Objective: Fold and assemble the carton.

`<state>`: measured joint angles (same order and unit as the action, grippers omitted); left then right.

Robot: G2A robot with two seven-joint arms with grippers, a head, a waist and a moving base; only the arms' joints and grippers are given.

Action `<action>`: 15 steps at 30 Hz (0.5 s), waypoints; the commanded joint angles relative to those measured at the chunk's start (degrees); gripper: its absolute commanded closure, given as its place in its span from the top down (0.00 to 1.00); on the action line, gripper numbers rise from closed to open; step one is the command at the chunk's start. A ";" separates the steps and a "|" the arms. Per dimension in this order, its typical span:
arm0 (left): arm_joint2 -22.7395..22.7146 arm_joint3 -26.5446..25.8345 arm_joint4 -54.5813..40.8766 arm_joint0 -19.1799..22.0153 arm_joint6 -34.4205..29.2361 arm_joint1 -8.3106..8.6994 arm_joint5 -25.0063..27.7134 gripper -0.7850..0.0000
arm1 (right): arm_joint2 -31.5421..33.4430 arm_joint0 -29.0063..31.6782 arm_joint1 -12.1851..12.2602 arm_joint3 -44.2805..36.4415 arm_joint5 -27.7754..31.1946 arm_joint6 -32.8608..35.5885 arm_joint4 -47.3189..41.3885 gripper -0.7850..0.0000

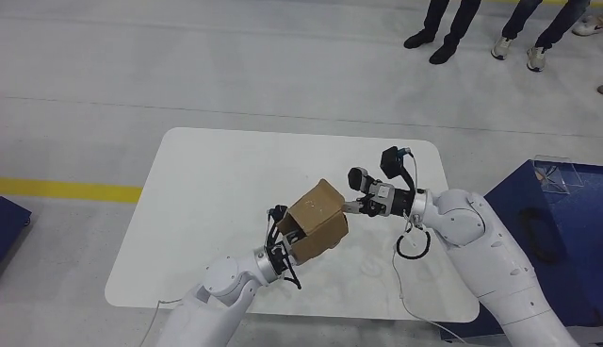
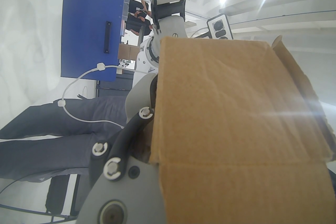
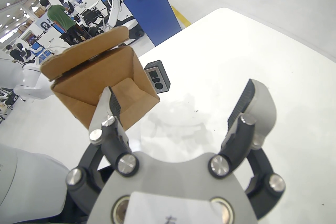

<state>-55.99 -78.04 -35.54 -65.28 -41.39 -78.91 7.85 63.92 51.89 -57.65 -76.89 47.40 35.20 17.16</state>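
We see the carton (image 1: 317, 221) held up over the counter (image 1: 212, 173), between our two hands. The left hand (image 1: 281, 241) is clamped on the end nearer to us, so this arm carries it. The right hand (image 3: 179, 87) is just beside the other end, its fingers wide apart and holding nothing. The carton's folded-in end faces this hand but lies toward one finger, not in the gap. One flap (image 3: 86, 47) stands loose on top, and we judge the right hand should press it.
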 commanded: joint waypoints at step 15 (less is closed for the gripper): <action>-0.04 0.13 0.10 0.47 0.08 -0.22 -0.75 0.00 | -0.93 -0.41 -0.24 1.02 0.49 -1.28 -0.06 1.00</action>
<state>-56.04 -77.95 -35.36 -64.85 -41.25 -79.12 7.13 62.98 51.51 -57.89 -76.01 47.88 33.97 16.97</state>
